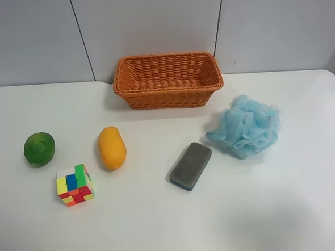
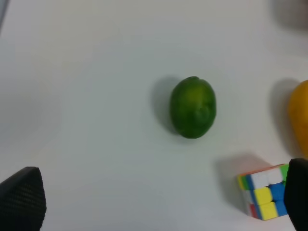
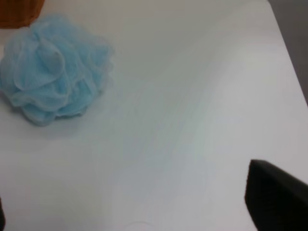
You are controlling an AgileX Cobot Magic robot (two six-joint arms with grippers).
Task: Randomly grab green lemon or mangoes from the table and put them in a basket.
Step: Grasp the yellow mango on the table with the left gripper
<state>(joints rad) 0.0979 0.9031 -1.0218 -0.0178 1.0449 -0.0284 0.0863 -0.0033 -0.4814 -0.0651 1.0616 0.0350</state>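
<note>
The left gripper (image 2: 159, 199) hangs over the white table (image 1: 264, 210) with its dark fingers spread wide, holding nothing. The green lemon (image 2: 193, 107) lies on the tabletop close by, with a multicoloured puzzle cube (image 2: 262, 192) near it and the yellow-orange mango (image 1: 112, 147) beside both. The right gripper (image 3: 139, 207) is also spread wide and holds nothing, near a blue mesh bath pouf (image 3: 53, 72). A grey board eraser (image 1: 191, 165) lies between mango and pouf. The wicker basket (image 1: 166, 97) stands by the wall, well apart from both fruits.
</note>
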